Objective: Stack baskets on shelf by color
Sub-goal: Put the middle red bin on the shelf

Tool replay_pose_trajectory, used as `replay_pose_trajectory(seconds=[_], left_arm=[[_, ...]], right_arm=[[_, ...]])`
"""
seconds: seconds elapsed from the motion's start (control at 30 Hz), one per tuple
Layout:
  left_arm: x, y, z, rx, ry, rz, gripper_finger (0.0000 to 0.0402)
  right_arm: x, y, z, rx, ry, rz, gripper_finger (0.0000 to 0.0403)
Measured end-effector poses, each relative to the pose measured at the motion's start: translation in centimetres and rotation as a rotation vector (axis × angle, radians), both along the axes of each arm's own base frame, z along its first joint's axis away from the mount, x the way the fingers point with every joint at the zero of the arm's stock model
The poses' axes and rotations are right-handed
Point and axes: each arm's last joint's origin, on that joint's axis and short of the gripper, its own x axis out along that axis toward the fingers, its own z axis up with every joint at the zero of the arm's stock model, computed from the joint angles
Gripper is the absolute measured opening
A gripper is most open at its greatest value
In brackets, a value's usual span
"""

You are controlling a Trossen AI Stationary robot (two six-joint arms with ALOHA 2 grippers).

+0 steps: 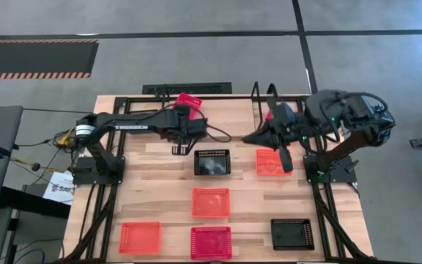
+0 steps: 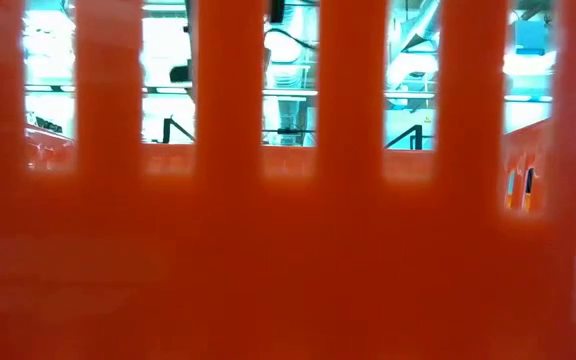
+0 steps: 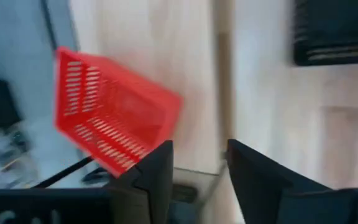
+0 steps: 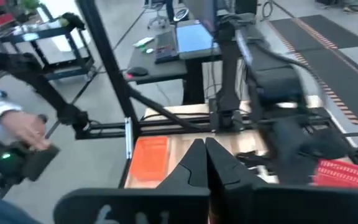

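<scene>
Left gripper is at the far edge of the table, fingers apart with nothing between them; the red basket sits tilted just ahead of it, near the middle of the shelf, and I can't tell whether it's seated or mid-drop. Right gripper hangs over the far-right part of the table, fingers pressed together, holding nothing. Count on the table in the high view: three black baskets, one mid-table, one near the right front corner and one at far left, partly under my left arm; three orange baskets, one under my right arm, one at centre and one at front left; two red baskets, one at the front edge and one at far right, partly under my right arm. With the shelf one, nine visible. Handling, my guess: thin perforated plastic, very light, walls flex, slick. Pinch one short wall at mid-rim, gentle squeeze, and expect tilt when lifted.
</scene>
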Motion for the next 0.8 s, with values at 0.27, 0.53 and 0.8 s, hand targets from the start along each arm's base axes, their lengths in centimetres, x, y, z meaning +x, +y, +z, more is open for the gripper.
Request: replay_pose_trajectory(seconds=[0.27,0.53,0.8], left_arm=[[0.6,2.6,-2.0,-0.046,0.094,-0.021,0.0159],[0.5,4.9,-2.3,-0.082,0.066,-0.017,0.016],[-0.1,6.7,-2.4,-0.244,0.045,-0.078,0.016]], right_arm=[[0.3,1.7,-0.6,-0.02,0.029,0.023,0.0],[0.9,2.2,-0.9,-0.024,0.038,0.029,0.0],[0.8,2.4,-0.8,0.008,0.04,0.028,0.0]])
